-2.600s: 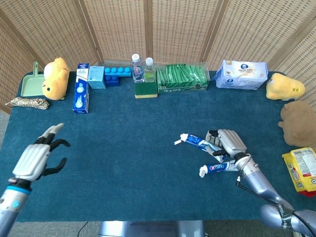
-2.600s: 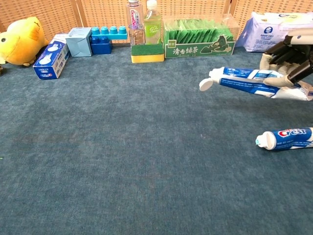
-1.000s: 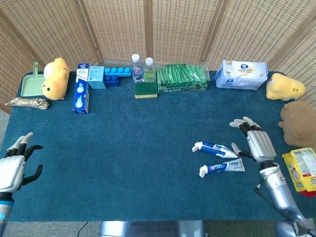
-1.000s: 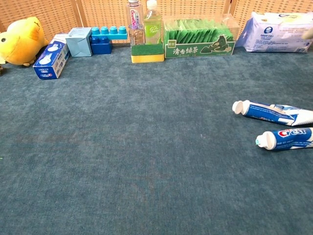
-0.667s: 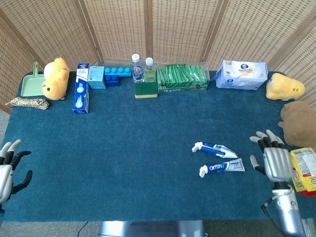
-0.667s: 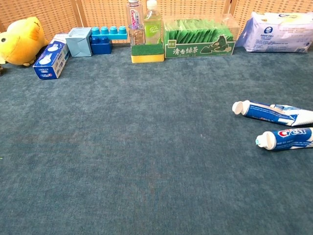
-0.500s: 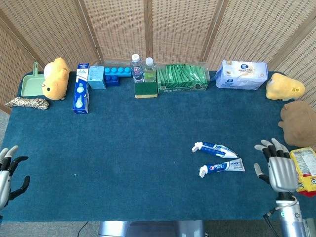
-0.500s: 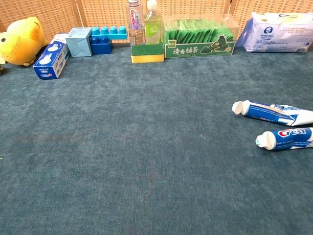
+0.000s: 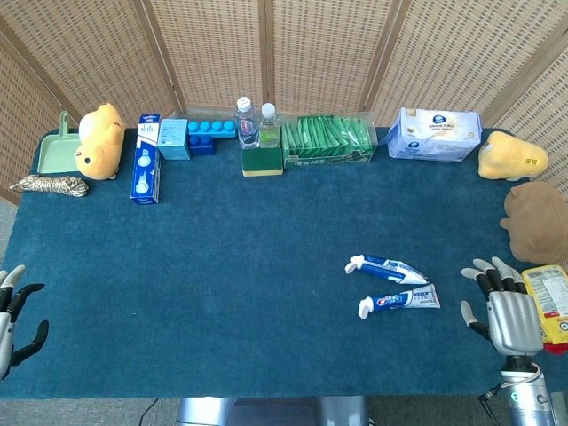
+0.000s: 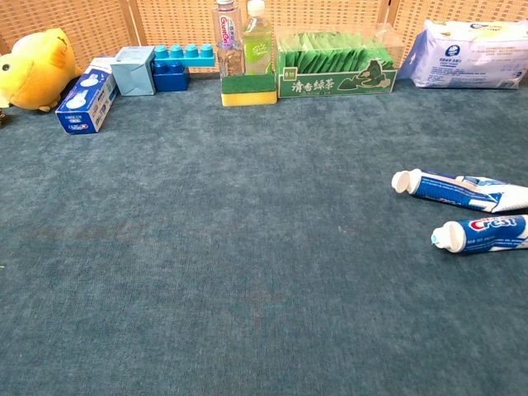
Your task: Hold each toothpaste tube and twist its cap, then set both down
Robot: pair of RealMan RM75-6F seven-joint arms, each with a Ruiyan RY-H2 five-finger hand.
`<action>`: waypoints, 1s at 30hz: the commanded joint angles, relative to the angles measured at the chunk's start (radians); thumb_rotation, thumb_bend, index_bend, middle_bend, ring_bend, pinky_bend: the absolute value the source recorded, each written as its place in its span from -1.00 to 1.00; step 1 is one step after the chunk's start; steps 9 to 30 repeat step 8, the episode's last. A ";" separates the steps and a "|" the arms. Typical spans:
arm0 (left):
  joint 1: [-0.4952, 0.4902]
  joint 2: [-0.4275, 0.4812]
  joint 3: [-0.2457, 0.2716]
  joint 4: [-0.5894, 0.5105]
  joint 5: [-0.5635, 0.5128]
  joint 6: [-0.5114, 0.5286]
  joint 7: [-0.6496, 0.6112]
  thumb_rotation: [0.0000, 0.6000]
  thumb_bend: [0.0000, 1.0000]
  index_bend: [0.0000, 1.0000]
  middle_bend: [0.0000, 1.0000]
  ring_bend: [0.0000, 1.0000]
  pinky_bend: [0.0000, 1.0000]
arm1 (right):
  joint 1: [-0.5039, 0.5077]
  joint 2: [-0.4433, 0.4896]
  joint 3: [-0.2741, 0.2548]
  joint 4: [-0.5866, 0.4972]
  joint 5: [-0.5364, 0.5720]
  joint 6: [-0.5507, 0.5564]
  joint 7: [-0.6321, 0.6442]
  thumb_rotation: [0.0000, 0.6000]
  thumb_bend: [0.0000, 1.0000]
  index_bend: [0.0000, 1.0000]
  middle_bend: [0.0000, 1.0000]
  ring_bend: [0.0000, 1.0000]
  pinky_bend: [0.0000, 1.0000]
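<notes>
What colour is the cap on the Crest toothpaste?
White, on the blue Crest toothpaste tube; clearest in the chest view.

Two silver-and-black robot hands, seen only in the head view

The right hand has a ribbed, silver-grey metallic back plate — parallel grooves run along it toward the fingers, which are dark at their base and end in pale, off-white tips. Below it sits a narrower silver wrist with a small teal-green mark and a thin dark cable beside it. The left hand shows only partly at the frame edge: a sliver of the same pale silver shell, black finger segments and a light-coloured tip. The chest view shows neither hand.
</notes>
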 commanded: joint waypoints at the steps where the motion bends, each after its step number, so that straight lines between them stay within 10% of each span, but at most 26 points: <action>1: 0.001 0.002 -0.003 -0.006 0.002 -0.004 0.005 1.00 -0.27 -0.55 -0.84 -1.00 -0.81 | -0.002 -0.001 0.005 0.002 -0.001 -0.003 0.005 1.00 -0.24 -0.39 -0.52 -0.76 -0.66; 30: 0.000 0.001 -0.014 -0.020 0.001 -0.023 0.024 1.00 -0.27 -0.56 -0.84 -1.00 -0.82 | -0.009 -0.002 0.022 0.008 -0.004 -0.009 0.012 1.00 -0.24 -0.35 -0.53 -0.76 -0.66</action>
